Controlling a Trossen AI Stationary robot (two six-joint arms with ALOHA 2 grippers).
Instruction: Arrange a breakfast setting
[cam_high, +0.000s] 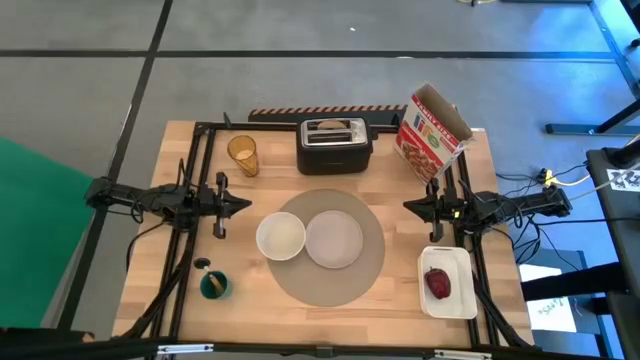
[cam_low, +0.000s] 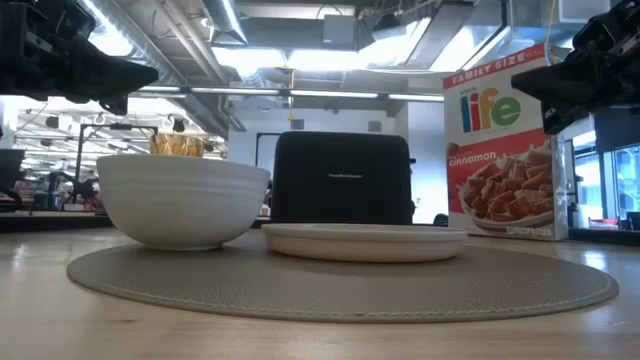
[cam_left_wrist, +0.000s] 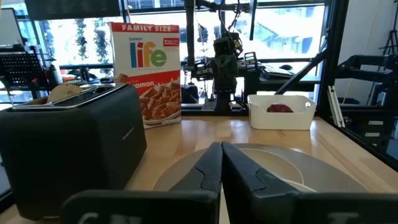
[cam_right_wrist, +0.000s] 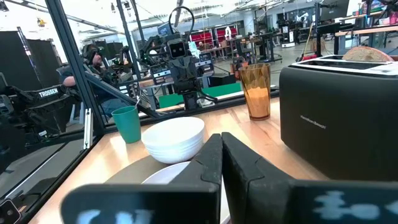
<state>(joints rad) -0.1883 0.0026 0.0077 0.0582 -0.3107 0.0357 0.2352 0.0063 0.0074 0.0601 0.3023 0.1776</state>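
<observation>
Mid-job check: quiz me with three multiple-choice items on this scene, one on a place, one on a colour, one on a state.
1. Where is the red fruit?
A. in the white tray
B. in the white bowl
C. on the small white plate

2. What colour is the cup at the table's near left edge?
A. amber
B. teal green
C. red

3. How do the left gripper and right gripper stand?
A. both shut and empty
B. both open
C. the left shut on the tumbler

Key: 1 A, the fruit lies inside the tray at the right. 2 B, the high view shows it teal. 3 A, each wrist view shows its fingers pressed together around nothing.
</observation>
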